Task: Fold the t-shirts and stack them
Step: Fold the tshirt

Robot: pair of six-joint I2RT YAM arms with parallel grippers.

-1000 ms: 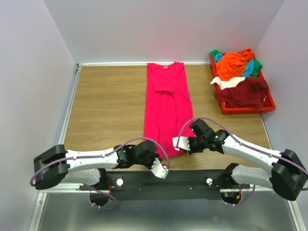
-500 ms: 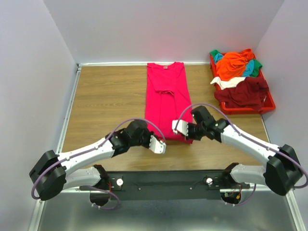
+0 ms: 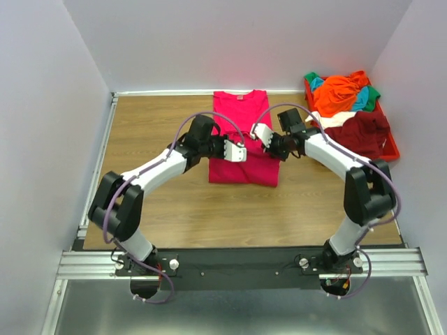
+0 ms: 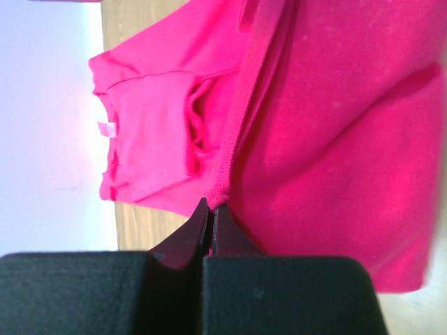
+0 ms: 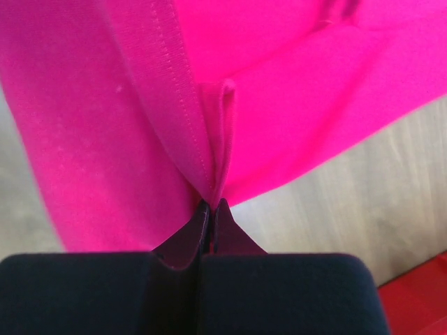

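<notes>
A magenta t-shirt (image 3: 243,167) lies in the middle of the wooden table, its lower half lifted and doubled back toward the collar end (image 3: 239,98). My left gripper (image 3: 244,152) is shut on the hem at its left corner; in the left wrist view the closed tips (image 4: 210,206) pinch the cloth edge (image 4: 222,188). My right gripper (image 3: 257,134) is shut on the hem's right corner, where the tips (image 5: 211,206) hold a bunched fold (image 5: 220,139). The other t-shirts, orange (image 3: 339,94), teal, green and dark maroon (image 3: 356,136), are heaped in the bin.
A red plastic bin (image 3: 387,150) stands at the back right against the wall. White walls close in the table on the left, back and right. Bare wood (image 3: 150,139) lies left of the shirt and along the near edge (image 3: 230,220).
Both arms have swung from the near edge toward the back, carrying the shirt's bottom hem up over its body. The shirt now shows about two-thirds of its former length.
</notes>
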